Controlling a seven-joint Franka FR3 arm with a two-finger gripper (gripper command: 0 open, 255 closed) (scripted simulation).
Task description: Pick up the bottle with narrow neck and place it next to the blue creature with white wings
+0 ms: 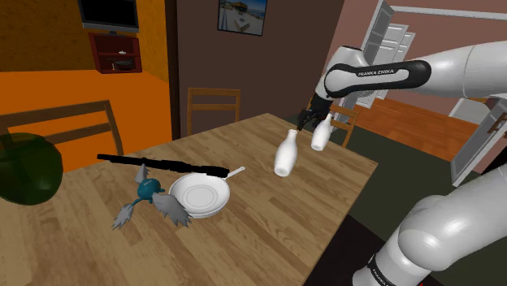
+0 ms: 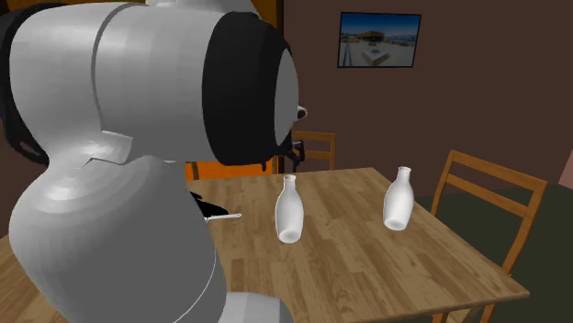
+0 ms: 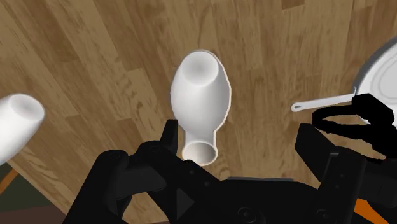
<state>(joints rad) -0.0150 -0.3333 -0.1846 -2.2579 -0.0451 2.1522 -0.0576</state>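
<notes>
The arm [image 1: 455, 61] is wearing smooth, glossy white shells, rounded like thick tubes and swelling into a bulky elbow casing [image 2: 119, 156]. Black bands are ringing the joints [image 2: 243, 92], and one black sleeve [image 1: 390, 75] is carrying the words FRANKA EMIKA in white capitals. The gripper [image 1: 312, 120] is showing all black, blocky and angular, with two flat fingers [image 3: 168, 135] rising from a faceted body, and a sliver of orange [image 3: 375, 210] is peeking out beside that black housing.

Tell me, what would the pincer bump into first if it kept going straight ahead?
Probably the white bottle: its mouth lies just ahead of the open pincer, nearer one finger; depth is hard to judge.
</notes>
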